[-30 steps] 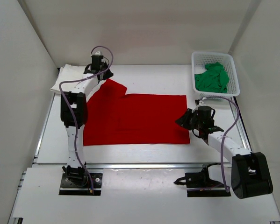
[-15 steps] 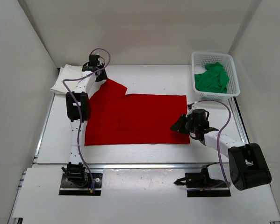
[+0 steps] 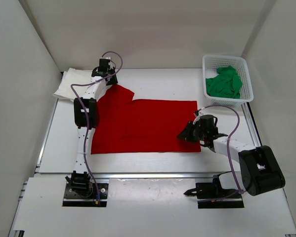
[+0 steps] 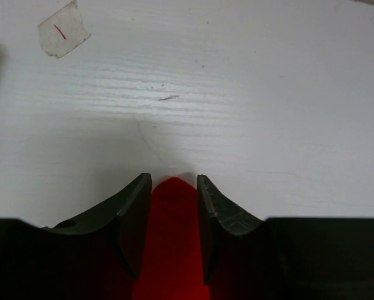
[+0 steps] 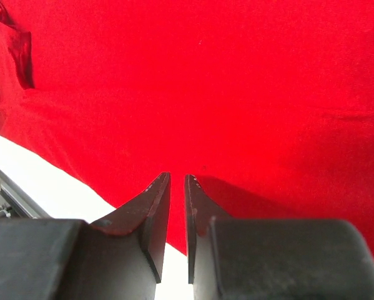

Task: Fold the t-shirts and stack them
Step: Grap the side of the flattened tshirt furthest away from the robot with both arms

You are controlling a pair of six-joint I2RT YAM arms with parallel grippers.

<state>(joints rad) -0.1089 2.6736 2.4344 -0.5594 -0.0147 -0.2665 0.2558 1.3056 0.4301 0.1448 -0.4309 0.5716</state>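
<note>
The red t-shirt [image 5: 236, 81] is matt, fine-textured cloth. The left gripper [image 4: 173, 181] has fingers [image 4: 221, 212] of dull black plastic, faintly ribbed on the inner faces. Beyond their tips the table [image 4: 249, 94] is smooth and white, with a faint grain and a slight sheen.

The top external camera sits high above and behind the arm bases, which lie along the bottom of its frame. It looks down and forward across the whole table [image 3: 162, 84].

The left wrist camera rides just behind the left gripper [image 3: 110, 81], at the upper left of the overhead frame. It faces steeply down, very near the tabletop, with its own fingers [image 4: 133, 212] at bottom centre.

The right wrist camera rides behind the right gripper [image 3: 183, 134], right of centre in the overhead frame, and looks closely along its fingers [image 5: 155, 212].

All three views share the red t-shirt [image 3: 148, 126]. The left wrist view sees only a tip of it; the right wrist view is almost filled by it.
</note>
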